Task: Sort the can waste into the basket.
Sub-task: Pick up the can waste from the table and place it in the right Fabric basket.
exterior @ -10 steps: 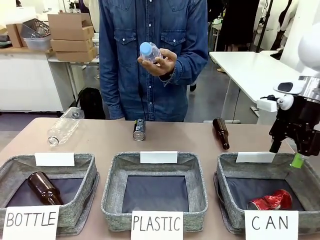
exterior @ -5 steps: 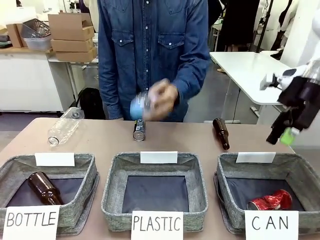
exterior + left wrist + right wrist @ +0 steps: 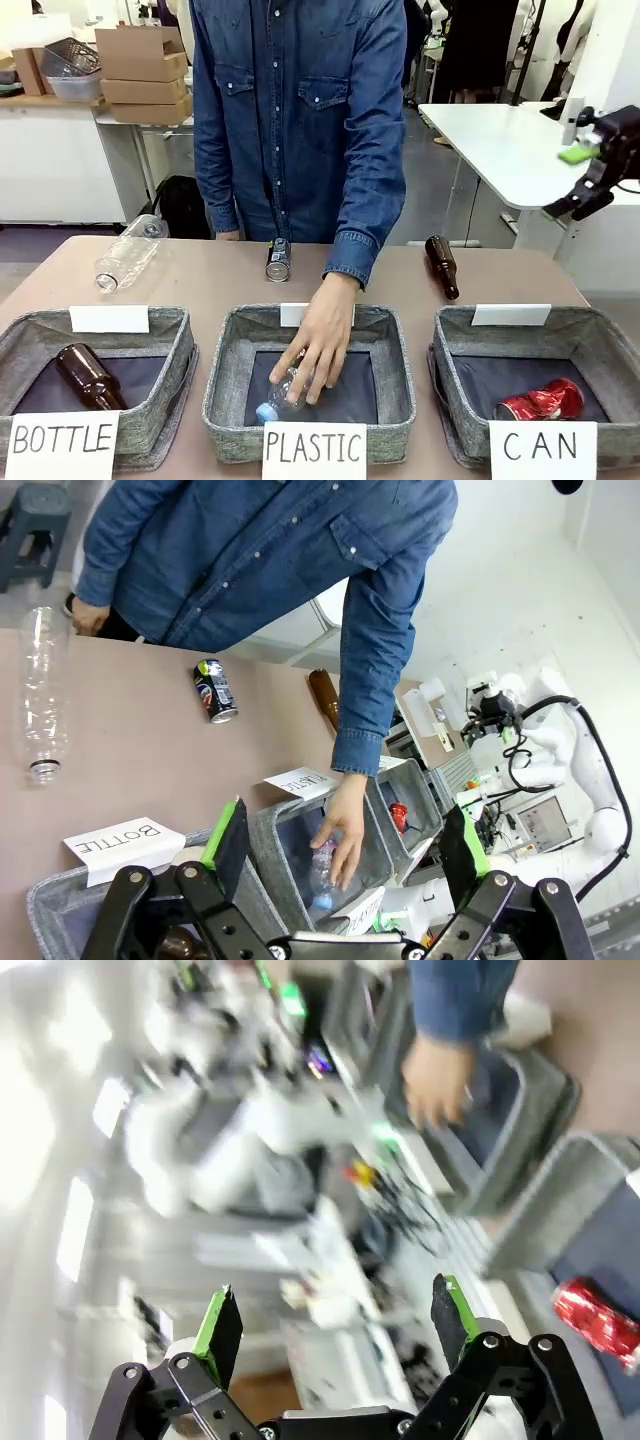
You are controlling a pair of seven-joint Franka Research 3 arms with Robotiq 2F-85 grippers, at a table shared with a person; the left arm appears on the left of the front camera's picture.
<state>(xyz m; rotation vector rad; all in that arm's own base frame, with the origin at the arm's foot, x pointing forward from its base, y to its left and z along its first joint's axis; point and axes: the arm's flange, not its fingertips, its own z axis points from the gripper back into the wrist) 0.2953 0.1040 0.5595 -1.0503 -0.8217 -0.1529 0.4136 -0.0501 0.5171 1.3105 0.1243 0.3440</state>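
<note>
A crushed red can (image 3: 540,402) lies at the front of the grey basket (image 3: 606,348) signed "CAN" at the right; the right wrist view also shows the red can (image 3: 597,1322). A dark can (image 3: 278,259) with a round logo lies on the table's far middle, in front of the person, and appears as the dark can (image 3: 215,690) in the left wrist view. My right gripper (image 3: 585,175) hangs high at the far right, well above the basket, open and holding nothing (image 3: 335,1325). My left gripper (image 3: 343,825) is open, high over the left bins.
The person's hand (image 3: 322,345) holds a clear bottle (image 3: 280,397) down inside the middle "PLASTIC" bin (image 3: 222,350). A brown bottle (image 3: 442,265) and a clear bottle (image 3: 125,258) lie on the table. Another brown bottle (image 3: 88,375) lies in the "BOTTLE" bin (image 3: 20,335).
My right gripper has risen from the CAN basket's rim almost straight up. The person's hand has brought the clear bottle down from chest height into the PLASTIC bin.
</note>
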